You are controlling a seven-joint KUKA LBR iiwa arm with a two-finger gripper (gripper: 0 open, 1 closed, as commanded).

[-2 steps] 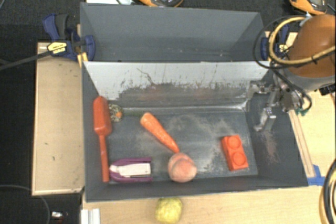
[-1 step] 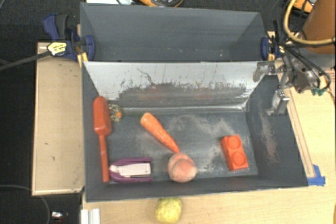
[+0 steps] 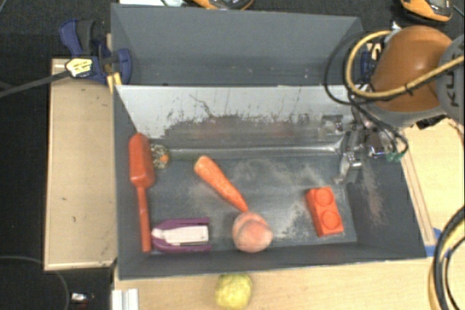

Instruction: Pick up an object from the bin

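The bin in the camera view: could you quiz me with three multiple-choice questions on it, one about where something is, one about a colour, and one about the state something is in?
1. Where does the studded brick lie?
A by the left wall of the bin; B toward the view's right, near the hand; C outside the bin.
2. What colour is the long-handled tool?
A green; B white; C orange-red.
3. How is the carrot placed?
A lying flat on the floor; B lifted in the hand; C standing upright.

Answers:
1 B, the brick sits just below the hand in the view.
2 C, its head and handle are both orange-red.
3 A, it lies slantwise mid-bin, apart from the hand.
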